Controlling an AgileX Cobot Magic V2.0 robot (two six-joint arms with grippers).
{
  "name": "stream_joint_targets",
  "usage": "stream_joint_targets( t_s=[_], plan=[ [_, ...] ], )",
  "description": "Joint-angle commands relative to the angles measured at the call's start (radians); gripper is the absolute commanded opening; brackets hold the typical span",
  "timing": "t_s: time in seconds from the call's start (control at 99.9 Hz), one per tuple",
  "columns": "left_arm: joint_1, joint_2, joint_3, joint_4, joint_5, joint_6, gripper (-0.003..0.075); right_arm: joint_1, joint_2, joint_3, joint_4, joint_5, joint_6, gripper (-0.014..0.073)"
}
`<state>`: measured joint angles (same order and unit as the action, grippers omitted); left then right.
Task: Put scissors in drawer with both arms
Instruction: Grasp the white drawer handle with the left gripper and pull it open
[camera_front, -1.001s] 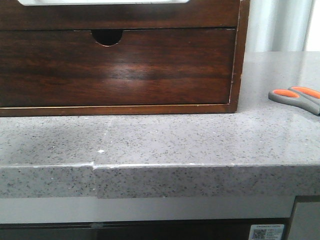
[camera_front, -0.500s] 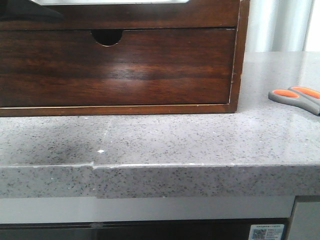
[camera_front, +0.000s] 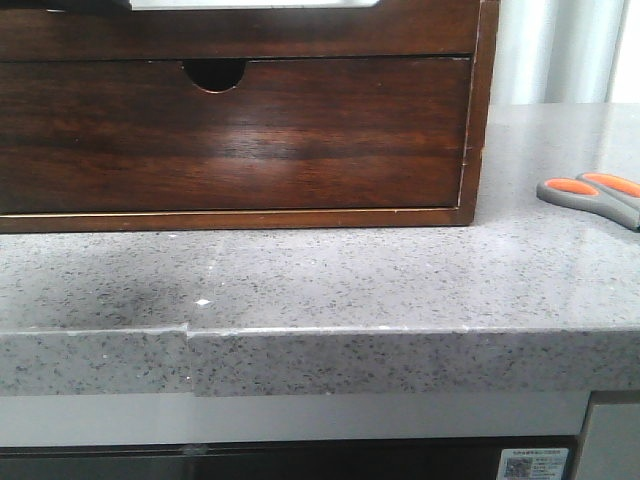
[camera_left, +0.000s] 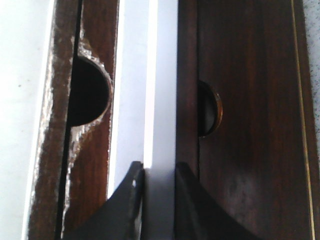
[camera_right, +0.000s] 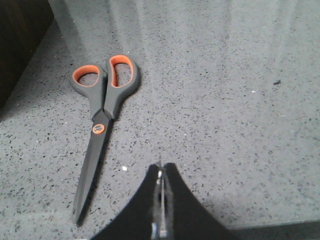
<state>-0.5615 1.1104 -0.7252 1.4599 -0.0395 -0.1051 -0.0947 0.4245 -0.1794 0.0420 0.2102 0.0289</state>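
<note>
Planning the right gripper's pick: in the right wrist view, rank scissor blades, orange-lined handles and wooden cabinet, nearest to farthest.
1. Scissor blades, lying just beside the right gripper.
2. Orange-lined handles, at the scissors' far end.
3. Wooden cabinet, beyond the handles.

A grey speckled stone countertop (camera_front: 330, 275) fills the lower and middle part of the front view, its front edge running across the frame with a small notch-like seam left of centre. A dark wood drawer cabinet (camera_front: 478, 120) stands directly on it, taking up the upper left and centre. At the right edge of the frame the scissors (camera_front: 592, 195) lie flat on the stone, well apart from the cabinet. In the right wrist view they lie closed on the same speckled surface, orange-lined loops towards the upper left of the frame.
</note>
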Motion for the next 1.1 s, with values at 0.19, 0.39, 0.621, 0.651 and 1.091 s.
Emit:
stream_joint_targets(
  t_s=[0.19,0.39,0.621,0.651,1.091],
  plan=[
    [-0.009,-0.015,-0.032,0.000,-0.001,0.008,-0.0022,0.018,0.015,-0.037,0.002,-0.067,-0.002,-0.0061],
    [-0.009,-0.020,-0.024,-0.063,-0.008,0.008,-0.0022,0.075,0.015,-0.037,0.002,-0.064,-0.002,-0.0061],
    [-0.009,-0.105,0.021,-0.063,-0.031,0.008,-0.0022,0.087,0.015,-0.036,0.002,-0.061,-0.002,-0.0061],
    [-0.009,-0.119,0.027,-0.063,-0.038,0.008,-0.0022,0.087,0.015,-0.036,0.002,-0.061,-0.002,-0.0061],
    [-0.009,-0.368,0.161,-0.067,-0.156,0.008,-0.0022,0.087,0.015,-0.036,0.002,-0.058,-0.002,-0.0061]
  ],
)
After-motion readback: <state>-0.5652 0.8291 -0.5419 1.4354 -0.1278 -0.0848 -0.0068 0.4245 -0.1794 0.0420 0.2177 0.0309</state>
